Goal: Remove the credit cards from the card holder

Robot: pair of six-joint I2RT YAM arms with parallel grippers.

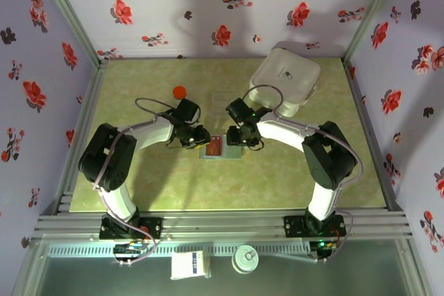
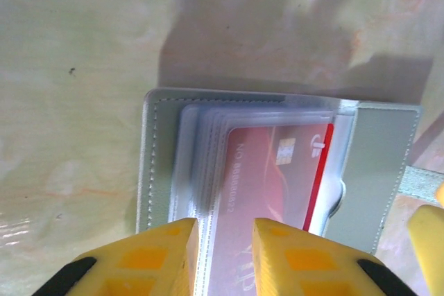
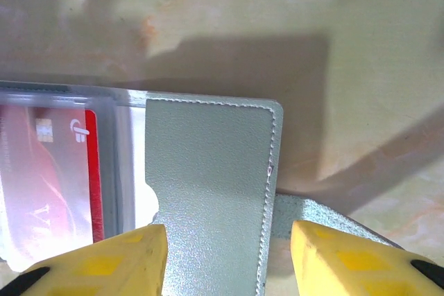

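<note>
Top external view: the card holder (image 1: 223, 154) lies open at the middle of the green table (image 1: 139, 185), with both arms bent inward over it. The left gripper (image 1: 200, 140) is at its left end and the right gripper (image 1: 239, 138) at its right end. Behind them, well apart from the holder, sit an orange ball (image 1: 180, 91), a faint clear box (image 1: 223, 98) and a large white rounded case (image 1: 286, 80) in the far right corner.

Left wrist view: the left gripper (image 2: 225, 254) has its yellow fingers (image 2: 166, 254) a narrow gap apart over the holder's (image 2: 378, 171) stack of clear sleeves. The sleeve edges and the lower part of a red credit card (image 2: 267, 185) show in that gap. Whether the fingers pinch a sleeve or merely rest above it cannot be told. The card sits inside the top sleeve, its chip near the upper right, and the plastic covers it. A yellow finger of the other arm shows at the right edge.

Right wrist view: the right gripper (image 3: 229, 261) stands wide apart, straddling the holder's plain grey-blue panel (image 3: 208, 185) without clamping it. A speckled grey piece (image 3: 312, 220) shows beneath the panel's right edge.
</note>
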